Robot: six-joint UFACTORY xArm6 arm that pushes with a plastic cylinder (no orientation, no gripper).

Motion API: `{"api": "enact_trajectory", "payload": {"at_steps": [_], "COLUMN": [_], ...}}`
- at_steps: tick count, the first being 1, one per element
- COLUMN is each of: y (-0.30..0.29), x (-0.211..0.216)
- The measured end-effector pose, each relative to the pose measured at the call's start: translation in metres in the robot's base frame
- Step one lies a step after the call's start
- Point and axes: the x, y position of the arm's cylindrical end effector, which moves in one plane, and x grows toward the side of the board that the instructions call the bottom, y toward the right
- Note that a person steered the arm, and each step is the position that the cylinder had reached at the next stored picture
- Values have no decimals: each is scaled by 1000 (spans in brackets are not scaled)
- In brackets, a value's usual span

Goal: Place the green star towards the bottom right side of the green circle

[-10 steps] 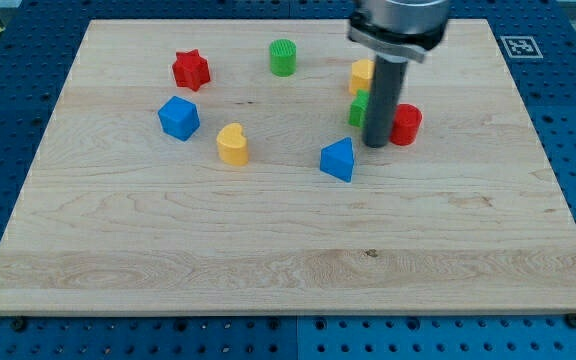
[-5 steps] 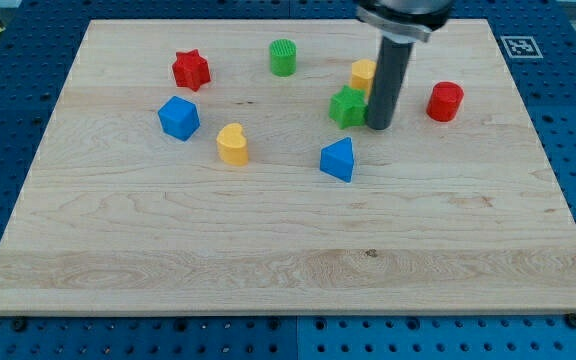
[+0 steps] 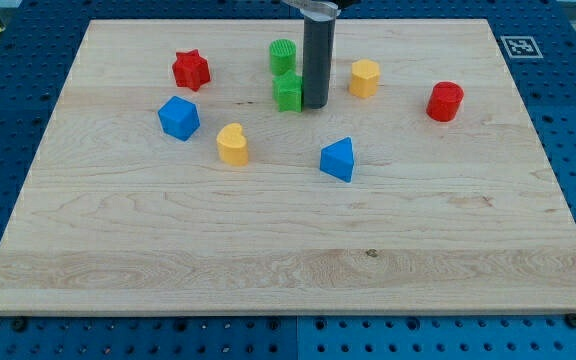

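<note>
One shove has carried the green star (image 3: 288,92) leftward, now touching my tip (image 3: 315,105) on its left, just below the green circle (image 3: 283,55). No jaws exist on this end effector. It needs nudging rightward yet.

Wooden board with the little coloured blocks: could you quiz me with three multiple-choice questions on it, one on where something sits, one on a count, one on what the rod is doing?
1. Where is the green star relative to the green circle?
A. just below it
B. far at the view's left
C. above it

2. How many yellow blocks are on the board?
A. one
B. two
C. four

3. My tip is:
A. against the green star's right side
B. touching the red cylinder
C. off the board

Answers:
1 A, the star sits just under the circle.
2 B, the yellow heart and the yellow hexagon.
3 A, the rod stands beside the star.
</note>
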Motion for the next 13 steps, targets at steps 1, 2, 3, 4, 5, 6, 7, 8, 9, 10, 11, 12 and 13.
{"api": "enact_trajectory", "payload": {"at_steps": [1,2,3,4,5,6,7,8,9,10,11,12,13], "y": [-8,-18,-45,-65,-65,-65,-61,-45,-42,-41,-36,0,41], "x": [3,22,35,14,-7,-12,1,9,2,-17,-30,-26,-22]}}
